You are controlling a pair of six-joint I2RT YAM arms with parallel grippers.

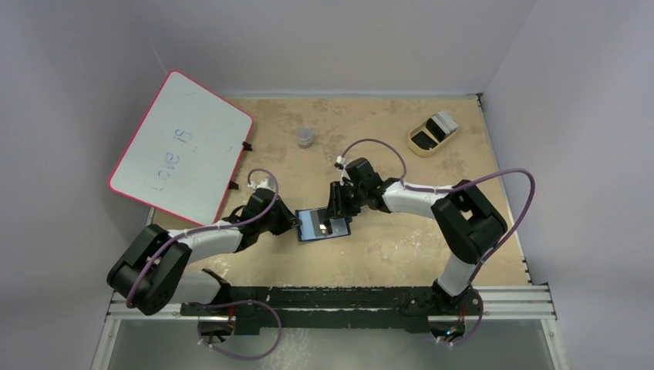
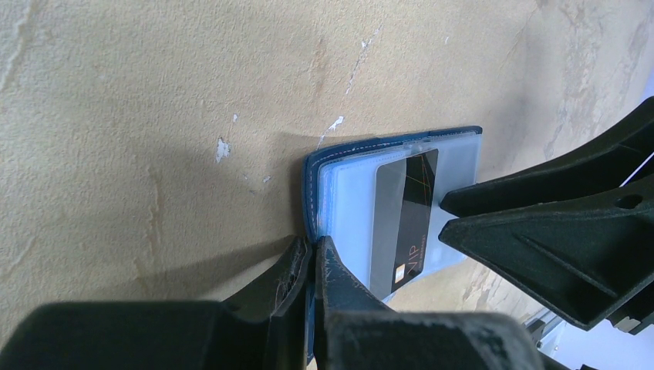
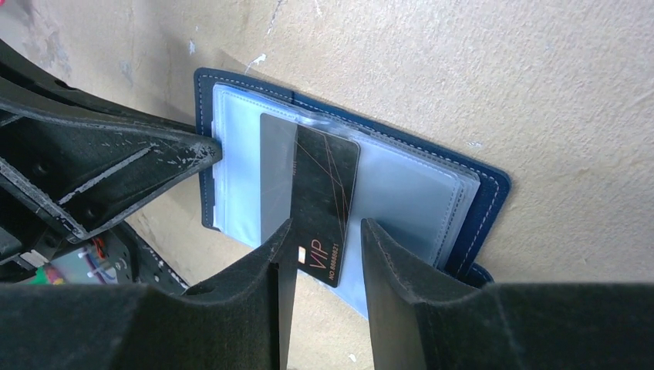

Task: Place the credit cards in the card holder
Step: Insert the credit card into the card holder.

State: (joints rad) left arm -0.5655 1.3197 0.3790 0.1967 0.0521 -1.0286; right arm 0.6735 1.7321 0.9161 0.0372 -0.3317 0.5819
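Note:
The navy card holder (image 1: 311, 230) lies open on the table, its clear pockets up. My left gripper (image 1: 296, 223) is shut on the holder's stitched left edge (image 2: 310, 193), jaws pressed together on it (image 2: 312, 253). A black and grey VIP credit card (image 3: 324, 185) lies along the clear pockets (image 3: 401, 193). Its far end seems tucked in and its printed end lies just inside the holder's near edge. My right gripper (image 3: 324, 239) is open, one finger on each side of that printed end. The card also shows in the left wrist view (image 2: 407, 220).
A tan oval tray (image 1: 417, 148) at the back right holds a pale grey-white card (image 1: 445, 121) and a dark one. A pink-edged whiteboard (image 1: 181, 146) leans at the back left. A small clear cup (image 1: 305, 137) stands behind the holder.

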